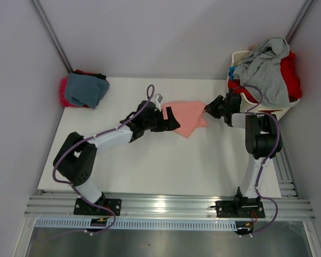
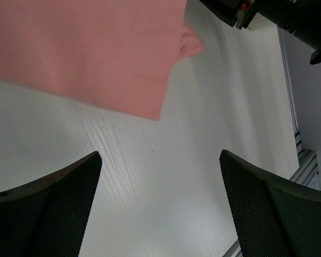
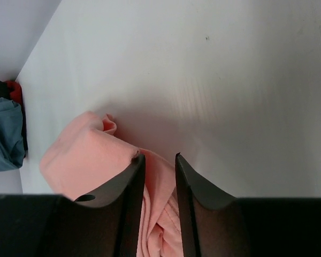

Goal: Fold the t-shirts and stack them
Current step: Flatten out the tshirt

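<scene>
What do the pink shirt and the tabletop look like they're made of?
The salmon-pink t-shirt looks like soft matte knit cloth, probably cotton: it bunches into limp folds. The white tabletop seems laminated board, faintly satin, with fine grain lines.

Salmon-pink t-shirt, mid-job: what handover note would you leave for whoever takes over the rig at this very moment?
Left hand: open, empty, low over the table beside the salmon-pink t-shirt.
Right hand: part open at a fold at that shirt's right edge.
Things: pink shirt bunched mid-table. A teal-blue t-shirt tops a pile at the far left corner. A grey t-shirt and a red t-shirt are heaped in the white laundry basket, far right.
Done: the corner pile.
Left: spread, fold and stack the pink shirt, then the basket's shirts.
</scene>
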Available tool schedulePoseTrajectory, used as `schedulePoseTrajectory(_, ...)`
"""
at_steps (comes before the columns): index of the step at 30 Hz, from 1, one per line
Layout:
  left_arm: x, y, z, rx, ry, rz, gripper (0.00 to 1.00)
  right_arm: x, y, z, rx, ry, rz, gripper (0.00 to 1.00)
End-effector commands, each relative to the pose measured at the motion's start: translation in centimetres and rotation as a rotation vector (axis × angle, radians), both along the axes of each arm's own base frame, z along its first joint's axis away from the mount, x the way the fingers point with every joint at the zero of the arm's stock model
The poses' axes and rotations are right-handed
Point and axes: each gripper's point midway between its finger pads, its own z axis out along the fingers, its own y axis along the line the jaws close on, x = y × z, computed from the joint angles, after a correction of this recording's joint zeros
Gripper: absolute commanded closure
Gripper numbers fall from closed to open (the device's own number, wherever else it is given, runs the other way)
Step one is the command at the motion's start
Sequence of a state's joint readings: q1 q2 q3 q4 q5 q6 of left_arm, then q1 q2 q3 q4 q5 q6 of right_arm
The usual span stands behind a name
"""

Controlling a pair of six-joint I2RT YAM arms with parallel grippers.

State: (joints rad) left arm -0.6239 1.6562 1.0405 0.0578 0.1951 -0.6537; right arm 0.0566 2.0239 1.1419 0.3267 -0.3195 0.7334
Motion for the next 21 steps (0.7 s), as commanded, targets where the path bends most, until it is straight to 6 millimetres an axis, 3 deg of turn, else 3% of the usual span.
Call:
schedulePoseTrajectory(1,1.2,-0.5,2.4,-0.031,-0.063,-0.011,0.05,-0.7,0.1,-1.4,0.023,0.093,-0.006,0.67)
schedulePoseTrajectory(8,0.9,-0.3,2.2,-0.034,-0.064,-0.007,0.06,-2.7,0.3,-3.0,-0.044,0.134,0.028,0.59)
schedulePoseTrajectory(14,0.6,0.0,1.7,-0.026,-0.054,-0.004,0.06,-2.5,0.8,-3.4,-0.040,0.130,0.050,0.71)
schedulePoseTrajectory(17,0.4,0.1,1.4,-0.023,-0.049,-0.005,0.06,-2.3,1.1,-3.4,-0.039,0.130,0.061,0.86)
schedulePoseTrajectory(18,0.5,0.1,1.5,-0.021,-0.053,-0.004,0.06,-2.3,1.4,-3.3,-0.042,0.128,0.068,0.96)
schedulePoseTrajectory(21,0.5,0.2,1.8,-0.019,-0.062,-0.007,0.06,-1.8,2.0,-2.5,-0.087,0.108,0.096,1.00)
